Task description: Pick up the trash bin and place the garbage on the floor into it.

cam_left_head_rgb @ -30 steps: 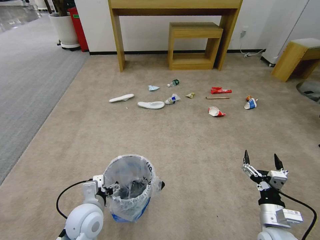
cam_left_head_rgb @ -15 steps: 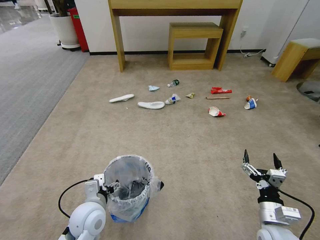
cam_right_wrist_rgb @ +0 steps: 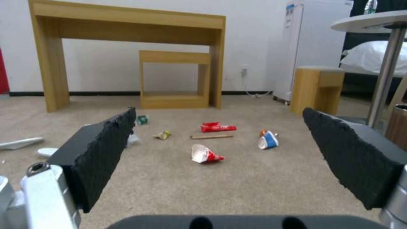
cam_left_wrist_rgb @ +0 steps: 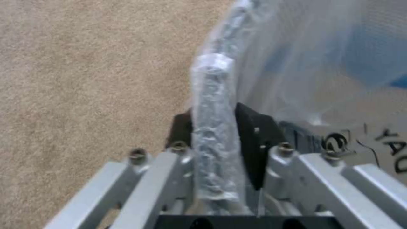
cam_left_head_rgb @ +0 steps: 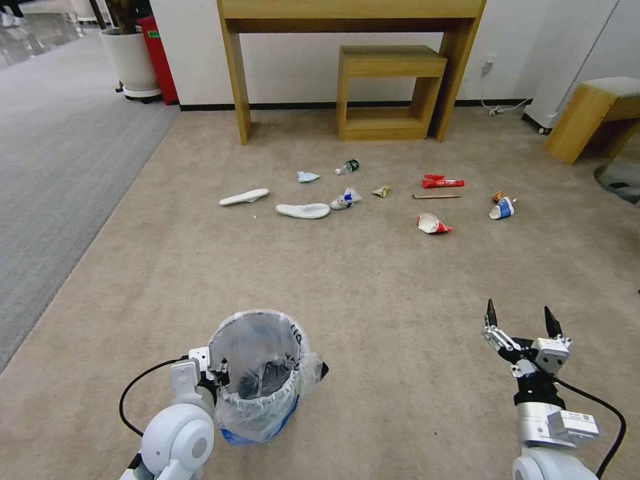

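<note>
I have the left gripper (cam_left_wrist_rgb: 214, 152) clamped on the bagged rim of the trash bin (cam_left_head_rgb: 261, 373), near my base on the floor (cam_left_head_rgb: 373, 287). The right gripper (cam_left_head_rgb: 520, 319) hangs wide open, empty.

White-and-silver arms, black looping cables, each gripper black-padded with visible screws.

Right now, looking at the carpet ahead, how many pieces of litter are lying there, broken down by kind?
White slippers: 2
Paper cups: 2, red-white and blue-white
Blue face mask: 1
Green-label bottle: 1
Crumpled wrappers: 3
Red packet: 1
Wooden stick: 1
Total: 11
</note>
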Controlling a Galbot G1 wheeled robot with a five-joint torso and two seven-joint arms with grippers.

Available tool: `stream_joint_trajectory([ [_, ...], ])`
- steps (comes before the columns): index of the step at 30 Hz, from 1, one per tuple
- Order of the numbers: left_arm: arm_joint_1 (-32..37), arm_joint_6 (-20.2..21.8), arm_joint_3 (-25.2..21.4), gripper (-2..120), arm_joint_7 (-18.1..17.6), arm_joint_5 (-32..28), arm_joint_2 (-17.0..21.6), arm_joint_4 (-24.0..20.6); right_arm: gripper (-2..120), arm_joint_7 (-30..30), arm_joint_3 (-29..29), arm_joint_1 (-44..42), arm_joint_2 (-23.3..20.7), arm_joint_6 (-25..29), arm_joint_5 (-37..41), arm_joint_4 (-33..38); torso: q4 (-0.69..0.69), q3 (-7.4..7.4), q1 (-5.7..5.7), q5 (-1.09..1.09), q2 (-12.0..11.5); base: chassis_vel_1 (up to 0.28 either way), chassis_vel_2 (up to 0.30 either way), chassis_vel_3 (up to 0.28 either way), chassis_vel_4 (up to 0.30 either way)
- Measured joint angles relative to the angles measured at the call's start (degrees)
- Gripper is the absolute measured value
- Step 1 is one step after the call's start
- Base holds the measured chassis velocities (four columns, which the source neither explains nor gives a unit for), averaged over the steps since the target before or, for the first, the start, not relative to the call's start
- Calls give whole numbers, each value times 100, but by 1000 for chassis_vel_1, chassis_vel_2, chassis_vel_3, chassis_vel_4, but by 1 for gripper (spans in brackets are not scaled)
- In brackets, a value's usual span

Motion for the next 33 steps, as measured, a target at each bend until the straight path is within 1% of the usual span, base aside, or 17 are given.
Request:
stream_joint_trajectory([
  [2, -4, 2, 7, 10, -12, 1, -28, 21, 100, 0, -1, 14, -7, 11, 2, -23, 0, 0, 0, 0, 1, 0, 0, 0, 0],
  [3, -4, 2, 7, 10, -12, 1, -28, 21, 100, 0, -1, 14, -7, 11, 2, -23, 0, 0, 0, 0, 1, 0, 0, 0, 0],
  [5, -27, 5, 25, 7, -18, 2, -48, 49, 100, 0, -1, 30, -19, 17, 14, -46, 0, -1, 0, 2, 1, 0, 0, 0, 0],
  [14, -80, 8, 72, 7, -23, 5, -137, 144, 100, 0, 4, 51, -46, 57, 28, -132, 1, -2, -1, 5, 3, 0, 0, 0, 0],
  [21, -69, 8, 73, 7, 5, 42, -168, 144, 100, 0, -18, 38, -44, 81, 24, -146, 0, 0, 1, 2, 0, 0, 0, 0, 0],
  [25, -7, -11, 41, 7, 123, 175, -186, 144, 100, 0, -29, 10, -43, 95, 18, -145, -2, 0, 0, -1, 0, 0, 0, 0, 0],
  [28, 61, -123, -23, 7, 312, 385, -245, 145, 100, 9, -55, -22, -54, 95, 23, -135, -1, 1, 1, -5, -2, 0, 0, 0, 0],
  [33, 121, -169, -122, 7, 421, 431, -276, 144, 100, 55, -63, -64, -94, 99, 27, -126, -3, 2, 1, -6, -2, 0, 0, 0, 0],
])
